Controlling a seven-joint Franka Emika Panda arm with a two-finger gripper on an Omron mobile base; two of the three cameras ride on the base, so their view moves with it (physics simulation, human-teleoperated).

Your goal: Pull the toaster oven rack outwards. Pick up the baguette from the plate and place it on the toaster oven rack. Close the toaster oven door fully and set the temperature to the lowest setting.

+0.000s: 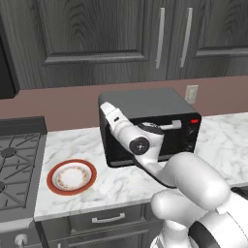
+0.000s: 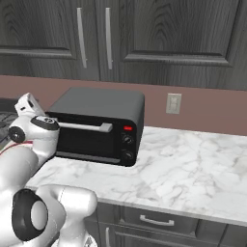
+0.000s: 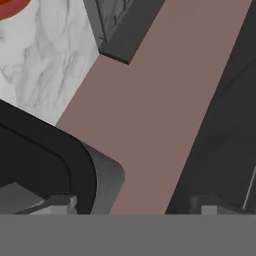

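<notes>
Marble counter, toaster oven (image 1: 145,123) beside end effector (image 3: 130,207)

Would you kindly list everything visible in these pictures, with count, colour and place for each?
toaster oven: one, black with dark grey top, on the counter against the wall
toaster oven door: one, black, dark glass, silver bar handle, looks shut
knobs: two seen, dark, under a small red light
plate: one, white with red-orange rim, left of the oven, nothing on it
counter: one, white marble
stove: one, dark grey, far left
wall outlet: one, pale, on the brown backsplash
cabinets: dark wood, silver handles, above; drawers below
robot arm: one, white with dark joints, in front of the oven
</notes>
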